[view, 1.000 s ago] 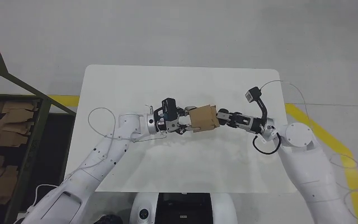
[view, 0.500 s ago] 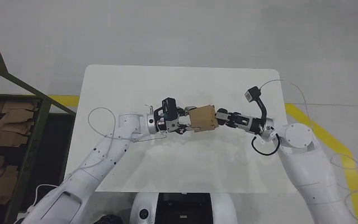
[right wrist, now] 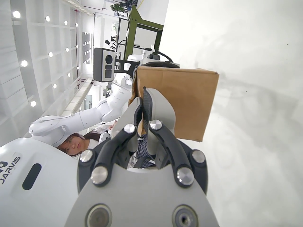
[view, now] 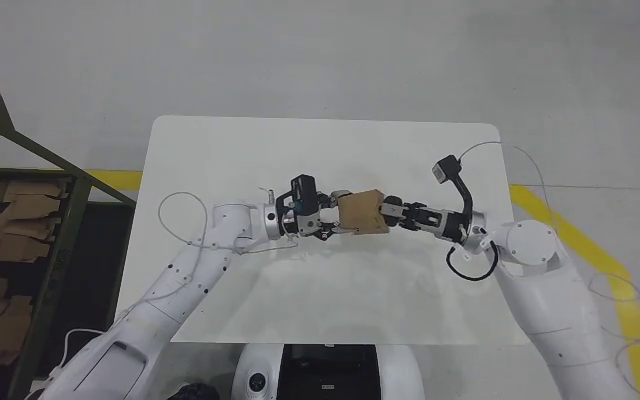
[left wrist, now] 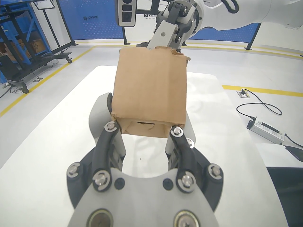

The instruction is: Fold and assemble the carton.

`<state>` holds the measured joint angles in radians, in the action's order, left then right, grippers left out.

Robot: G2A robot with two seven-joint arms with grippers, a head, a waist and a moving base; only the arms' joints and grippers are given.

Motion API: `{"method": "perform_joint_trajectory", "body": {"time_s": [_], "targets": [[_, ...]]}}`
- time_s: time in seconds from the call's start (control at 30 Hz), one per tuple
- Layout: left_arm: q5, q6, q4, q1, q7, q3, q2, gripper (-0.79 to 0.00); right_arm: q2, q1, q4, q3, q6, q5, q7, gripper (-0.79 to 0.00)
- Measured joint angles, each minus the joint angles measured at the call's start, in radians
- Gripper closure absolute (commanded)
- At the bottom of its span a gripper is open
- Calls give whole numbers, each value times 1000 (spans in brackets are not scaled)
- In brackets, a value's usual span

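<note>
Above table [view: 250, 150], left fingers [left wrist: 100, 116] clamping carton, right fingers [right wrist: 163, 109] shut against it

the top view looks straight down from overhead onto the white table [view: 200, 150], fairly far off. each wrist camera sits close behind its own gripper – the left gripper [left wrist: 146, 119] faces the right arm [left wrist: 236, 8], the right gripper [right wrist: 144, 93] faces back, its view rolled sideways. all three share the carton [view: 362, 212] between them
</note>
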<state>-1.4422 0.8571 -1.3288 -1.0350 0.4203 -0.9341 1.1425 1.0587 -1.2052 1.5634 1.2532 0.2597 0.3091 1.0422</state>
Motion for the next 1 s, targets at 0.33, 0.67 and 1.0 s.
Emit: {"method": "perform_joint_trajectory", "body": {"time_s": [0.33, 0.67, 1.0], "targets": [[26, 5, 17, 7, -25, 2, 4, -277, 1, 2, -23, -5, 22, 58, 13, -108], [53, 5, 29, 6, -34, -5, 5, -280, -6, -47, -29, 21, 57, 92, 17, -95], [68, 1, 32, 8, -57, -1, 9, -283, -13, -106, 13, 46, 89, 87, 2, -86]]}}
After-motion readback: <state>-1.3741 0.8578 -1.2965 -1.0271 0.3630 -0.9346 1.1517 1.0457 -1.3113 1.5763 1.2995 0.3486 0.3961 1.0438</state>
